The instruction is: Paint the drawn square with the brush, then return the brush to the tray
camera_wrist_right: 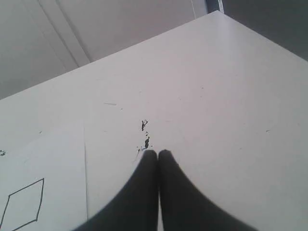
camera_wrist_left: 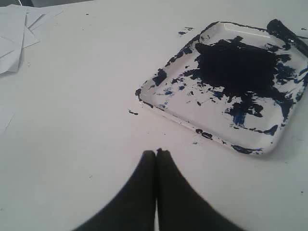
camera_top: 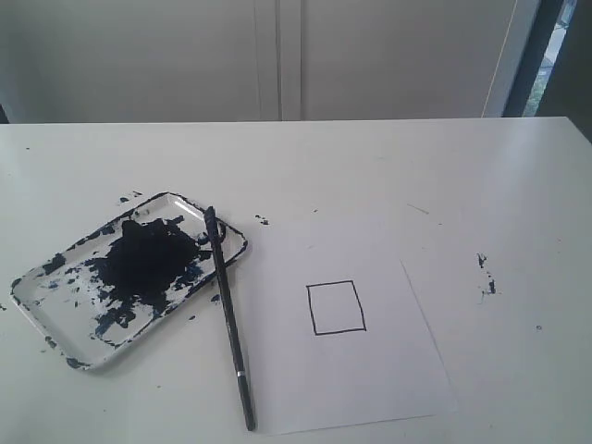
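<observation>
Black brush leans on the tray rim, mostly cropped from my left wrist view; left gripper and right gripper closed, empty.

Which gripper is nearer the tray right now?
Left. The left gripper, shut, is close in front of the tray. The right gripper, also shut, is well short of the paint specks, across the paper from the tray.

The left gripper hangs above the table, its dark fingers pressed together, empty. The right gripper, also above the table, is closed and empty.
</observation>
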